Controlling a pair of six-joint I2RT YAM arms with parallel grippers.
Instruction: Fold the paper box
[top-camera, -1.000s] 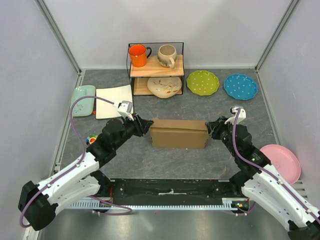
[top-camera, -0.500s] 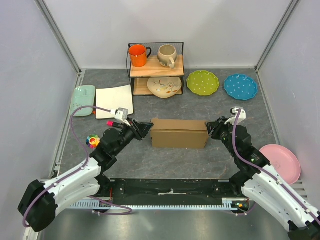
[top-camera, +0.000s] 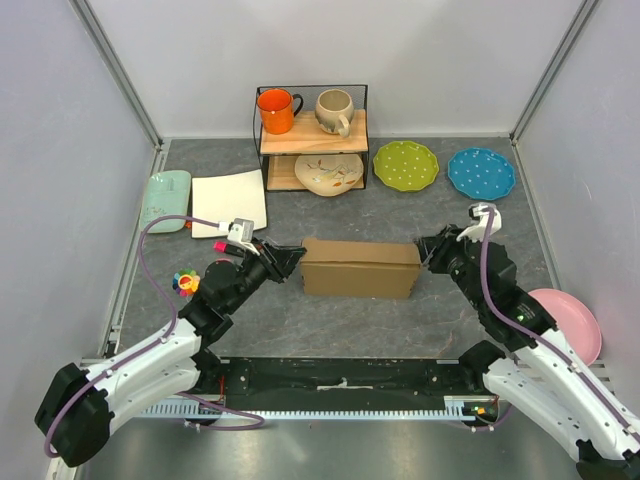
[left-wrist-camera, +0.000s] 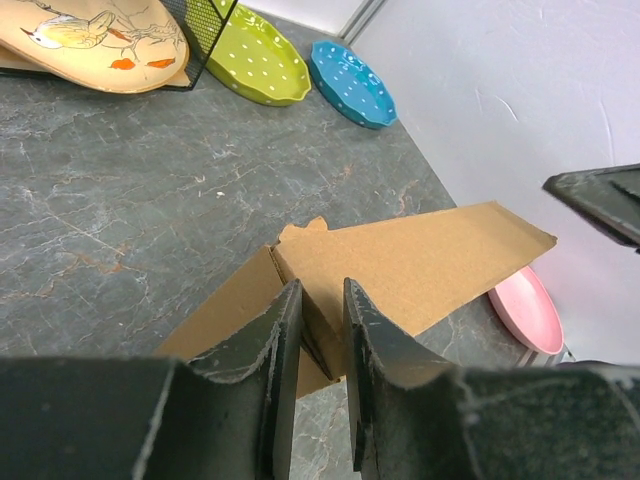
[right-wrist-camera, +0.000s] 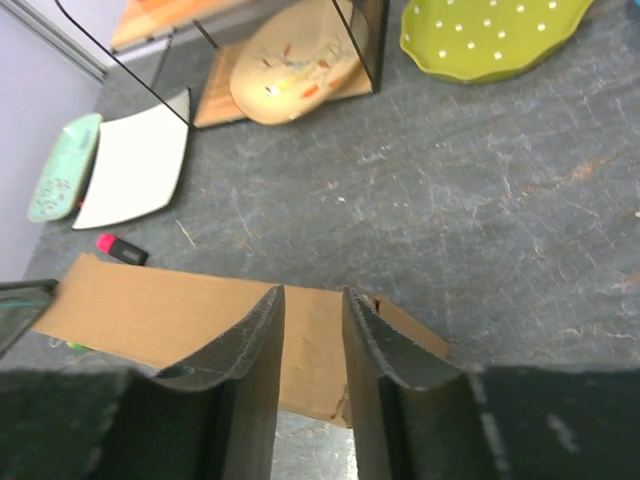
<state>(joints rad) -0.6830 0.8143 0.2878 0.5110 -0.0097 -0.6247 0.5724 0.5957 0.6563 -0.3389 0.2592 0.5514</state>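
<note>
The paper box (top-camera: 360, 268) is a brown cardboard block lying closed across the middle of the table. It also shows in the left wrist view (left-wrist-camera: 400, 265) and the right wrist view (right-wrist-camera: 180, 310). My left gripper (top-camera: 292, 256) is at the box's left end. In its wrist view the left gripper (left-wrist-camera: 320, 300) has its jaws nearly together, with the box's corner edge between them. My right gripper (top-camera: 428, 256) is at the box's right end. In its wrist view the right gripper (right-wrist-camera: 313, 300) has a narrow gap with the box's cardboard showing between its jaws.
A wire rack (top-camera: 312, 130) with two mugs and a bowl stands at the back. A white square plate (top-camera: 228, 203) and a mint dish (top-camera: 165, 200) lie back left. Green (top-camera: 405, 165) and blue (top-camera: 481, 173) plates lie back right. A pink plate (top-camera: 565, 325) is on the right. A pink marker (top-camera: 222, 246) and a colourful toy (top-camera: 184, 283) lie on the left.
My left arm has drawn back and lowered while its gripper stays at the box's left end. My right wrist has risen, still at the right end.
</note>
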